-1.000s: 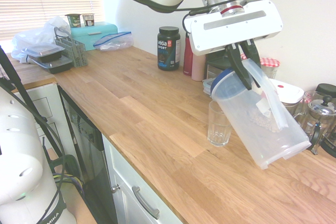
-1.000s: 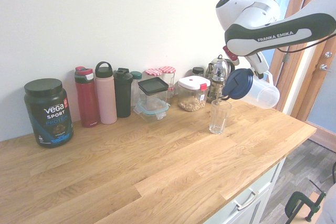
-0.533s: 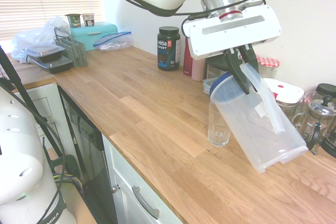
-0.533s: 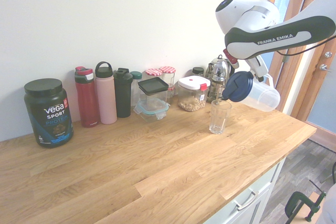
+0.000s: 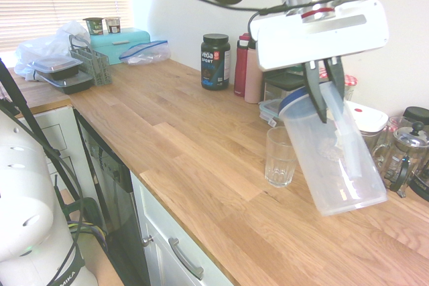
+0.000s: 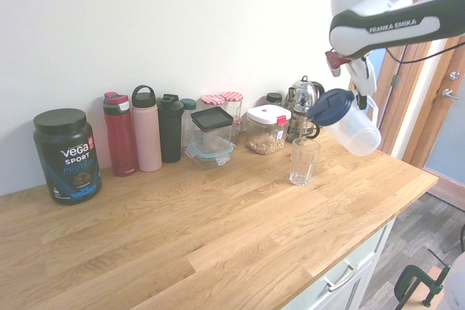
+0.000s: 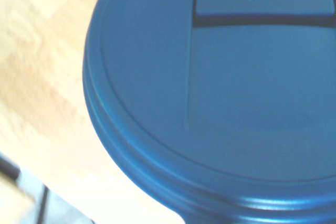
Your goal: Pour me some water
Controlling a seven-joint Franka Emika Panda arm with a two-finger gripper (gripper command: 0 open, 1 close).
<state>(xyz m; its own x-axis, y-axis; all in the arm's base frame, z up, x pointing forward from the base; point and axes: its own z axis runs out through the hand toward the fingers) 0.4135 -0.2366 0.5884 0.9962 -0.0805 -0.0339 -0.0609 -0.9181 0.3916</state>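
Right now my tool (image 5: 324, 92) is clenched on the handle of the clear plastic jug (image 5: 334, 159), which hangs in the air above the counter (image 5: 201, 159), tilted, with its base swung away from the glass (image 5: 280, 157). The blue lid (image 6: 330, 107) faces toward the glass, just above and beside its rim in the second exterior view; up close in the wrist view that lid (image 7: 220, 87) fills nearly everything, with its flap showing as a darker rectangle. The water itself I cannot make out in any view; the jug looks close to empty, and I see no clear level in the glass, so I cannot say how much has been poured. I judge the jug to be light and stiff, a thin-walled plastic thing that swings easily from the handle, so the handle is the right place to hold it, near the top, where the tilt is easiest to steer. Whatever water is left would shift toward the lid as it tips and change the balance. The glass is fragile and stands free on the counter, touching nothing, so a knock from the spout edge could topple it.
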